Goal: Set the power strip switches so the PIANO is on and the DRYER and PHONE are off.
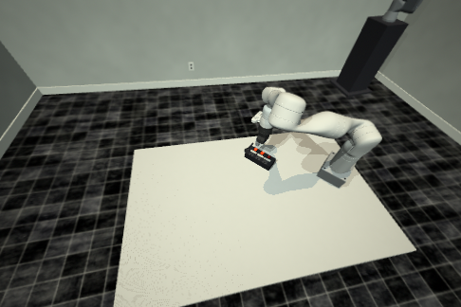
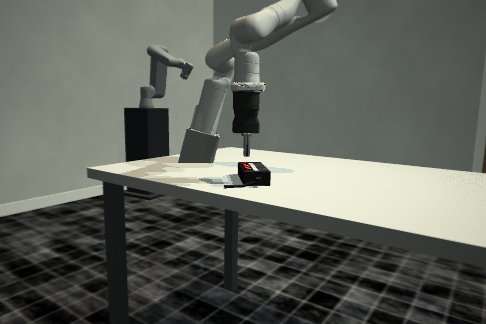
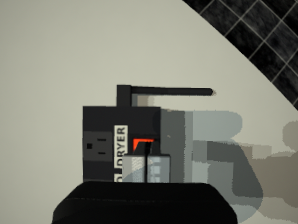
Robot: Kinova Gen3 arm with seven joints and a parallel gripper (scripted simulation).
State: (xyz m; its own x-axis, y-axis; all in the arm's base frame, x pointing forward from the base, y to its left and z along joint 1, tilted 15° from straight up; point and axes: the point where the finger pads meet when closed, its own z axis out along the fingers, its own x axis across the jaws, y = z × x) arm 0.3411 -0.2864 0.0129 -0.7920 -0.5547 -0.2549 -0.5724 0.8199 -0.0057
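Wrist view shows pressed-together, empty gripper (image 3: 147, 165) above strip (image 3: 120, 141), red switch (image 3: 143, 143) at 12 o'clock; probably light, rigid, skiddable, so needs pressing straight down, not gripping.

from my seat i see a bare room with flat grey-green walls (image 1: 127, 33) and a pale baseboard (image 1: 175, 83) along their foot. the floor (image 1: 70, 142) is dark, mottled tile with thin light seams. a white outlet (image 1: 191, 65) sits low on the wall beyond the pincer (image 2: 246, 148). the cream surface (image 1: 222, 227) stands on dark legs (image 2: 115, 250). a tall black pedestal (image 2: 146, 132) stands in the corner behind it. soft light casts grey shadows.
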